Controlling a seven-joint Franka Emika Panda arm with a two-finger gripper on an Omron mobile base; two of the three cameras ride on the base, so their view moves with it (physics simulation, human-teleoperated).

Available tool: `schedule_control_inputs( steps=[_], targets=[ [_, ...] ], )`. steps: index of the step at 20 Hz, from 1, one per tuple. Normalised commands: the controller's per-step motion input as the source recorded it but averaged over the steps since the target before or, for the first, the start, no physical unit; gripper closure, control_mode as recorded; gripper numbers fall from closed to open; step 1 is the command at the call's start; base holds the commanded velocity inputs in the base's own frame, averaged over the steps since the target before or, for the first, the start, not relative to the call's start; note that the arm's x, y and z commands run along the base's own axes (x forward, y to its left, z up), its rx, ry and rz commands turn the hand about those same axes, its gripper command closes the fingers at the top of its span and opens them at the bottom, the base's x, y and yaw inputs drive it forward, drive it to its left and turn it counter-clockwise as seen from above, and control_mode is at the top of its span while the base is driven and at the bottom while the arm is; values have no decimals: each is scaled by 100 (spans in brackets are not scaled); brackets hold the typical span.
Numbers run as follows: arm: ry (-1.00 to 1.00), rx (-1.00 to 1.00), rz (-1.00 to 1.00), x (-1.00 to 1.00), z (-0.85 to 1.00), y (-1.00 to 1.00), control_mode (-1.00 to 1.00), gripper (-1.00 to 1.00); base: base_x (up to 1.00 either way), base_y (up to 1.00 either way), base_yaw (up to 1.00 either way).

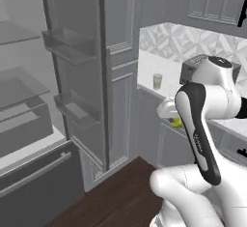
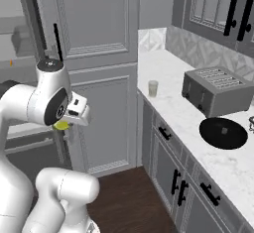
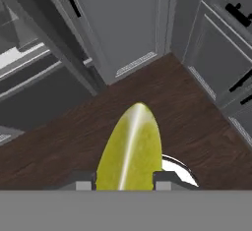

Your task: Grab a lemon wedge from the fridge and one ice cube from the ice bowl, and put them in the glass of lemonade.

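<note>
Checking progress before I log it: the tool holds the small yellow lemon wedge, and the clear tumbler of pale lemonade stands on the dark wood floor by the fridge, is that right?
Not quite. The tool does hold the small yellow lemon wedge, but the clear tumbler of pale lemonade stands on the white marble counter, left of the grey toaster, as the right base view shows.

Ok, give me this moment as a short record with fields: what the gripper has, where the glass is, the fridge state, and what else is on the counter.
gripper: shut on the lemon wedge, carried above the dark wood floor
fridge: door open, door shelves showing
glass of lemonade: upright on the white counter, near the tall cabinet
lemon wedge in glass: not yet
toaster: on the counter, right of the glass
black round plate: on the counter in front of the toaster
</note>
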Motion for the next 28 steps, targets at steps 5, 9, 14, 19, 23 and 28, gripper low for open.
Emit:
schedule_control_inputs(
  steps=[5, 9, 14, 19, 23, 28],
  targets=[
    [0, 0, 0, 0, 0, 0, 100, 100, 67, -60, -10],
    [0, 0, 0, 0, 0, 0, 100, 100, 100, 0, 0],
    [0, 0, 0, 0, 0, 0, 100, 100, 100, 0, -8],
    [0, 0, 0, 0, 0, 0, 100, 100, 100, -33, -25],
    [0, 0, 0, 0, 0, 0, 100, 100, 33, -12, -11],
    [0, 0, 0, 0, 0, 0, 100, 100, 0, 0, 0]
  ],
)
